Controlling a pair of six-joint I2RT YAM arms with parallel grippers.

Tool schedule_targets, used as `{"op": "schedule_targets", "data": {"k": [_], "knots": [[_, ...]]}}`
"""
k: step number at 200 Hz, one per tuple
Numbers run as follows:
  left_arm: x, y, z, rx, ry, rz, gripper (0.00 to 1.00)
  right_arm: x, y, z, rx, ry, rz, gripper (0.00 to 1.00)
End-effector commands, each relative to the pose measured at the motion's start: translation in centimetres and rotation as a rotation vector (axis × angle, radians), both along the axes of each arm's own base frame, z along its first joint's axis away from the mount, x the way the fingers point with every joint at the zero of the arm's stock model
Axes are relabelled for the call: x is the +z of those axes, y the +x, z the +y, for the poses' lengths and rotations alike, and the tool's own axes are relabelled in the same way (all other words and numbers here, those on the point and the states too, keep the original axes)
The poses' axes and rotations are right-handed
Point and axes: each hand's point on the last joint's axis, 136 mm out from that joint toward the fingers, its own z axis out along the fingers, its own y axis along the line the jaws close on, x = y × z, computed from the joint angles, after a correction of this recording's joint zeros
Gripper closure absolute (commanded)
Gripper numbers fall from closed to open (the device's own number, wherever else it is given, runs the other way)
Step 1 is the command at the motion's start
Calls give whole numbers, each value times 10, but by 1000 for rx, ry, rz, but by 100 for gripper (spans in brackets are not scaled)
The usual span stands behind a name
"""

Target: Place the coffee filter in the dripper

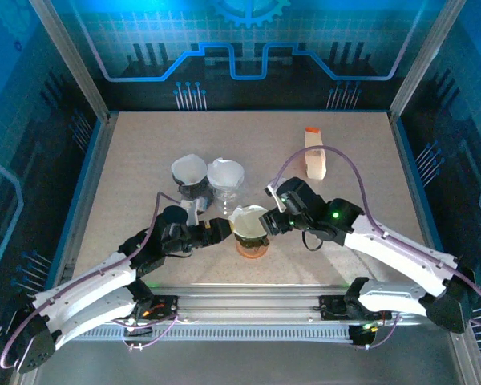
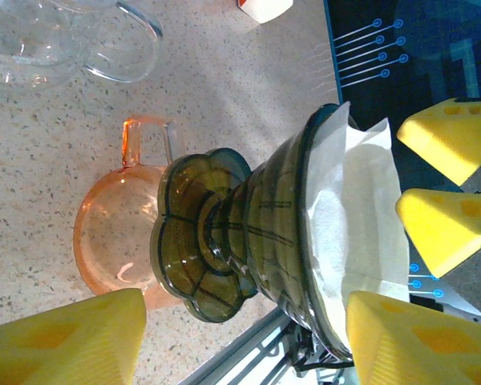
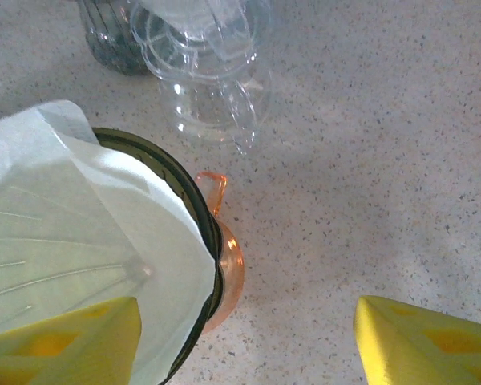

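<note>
The dark green glass dripper (image 1: 249, 221) stands over an orange glass cup (image 1: 252, 245) in the middle of the table. The white coffee filter (image 2: 359, 210) lines the dripper's (image 2: 248, 241) cone, its edge rising above the rim. My left gripper (image 2: 240, 341) is open, its yellow fingers (image 2: 64, 337) to either side of the dripper with a gap at the base. My right gripper (image 3: 248, 345) is open beside the dripper's rim (image 3: 202, 233); one of its fingers (image 3: 64, 341) hangs over the filter (image 3: 80, 241), the other over bare table.
A clear glass dripper and cup (image 1: 225, 181) and another dripper holding a filter (image 1: 189, 172) stand just behind. A filter stack in a holder (image 1: 314, 157) is at the back right. A metal rail runs along the near table edge (image 1: 248, 303).
</note>
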Motion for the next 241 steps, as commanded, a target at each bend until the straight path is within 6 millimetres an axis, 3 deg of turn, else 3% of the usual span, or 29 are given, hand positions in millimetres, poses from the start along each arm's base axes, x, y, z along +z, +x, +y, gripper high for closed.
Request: {"op": "schedule_targets", "data": {"k": [1,62,104,142,173,211,241], "knots": [[22,0,-1,-14,-38,-48,29,19,2,4,6,43,-47,28],[47,-5,-1,-28,-76,-89,26,34,0,4,10,78,-65,28],[67,-7,10,-8,-53,-149,23,46,-2,2,6,102,-90,28],[76,0,45,113,85,-214,23,50,-4,-5,-14,136,-118,28],[79,15,88,273,187,-214,37,43,-7,-7,-16,145,-112,28],[73,31,145,515,195,-160,51,46,-8,-5,-9,172,-126,28],[63,49,163,592,123,-111,57,48,-7,-3,1,180,-136,28]]}}
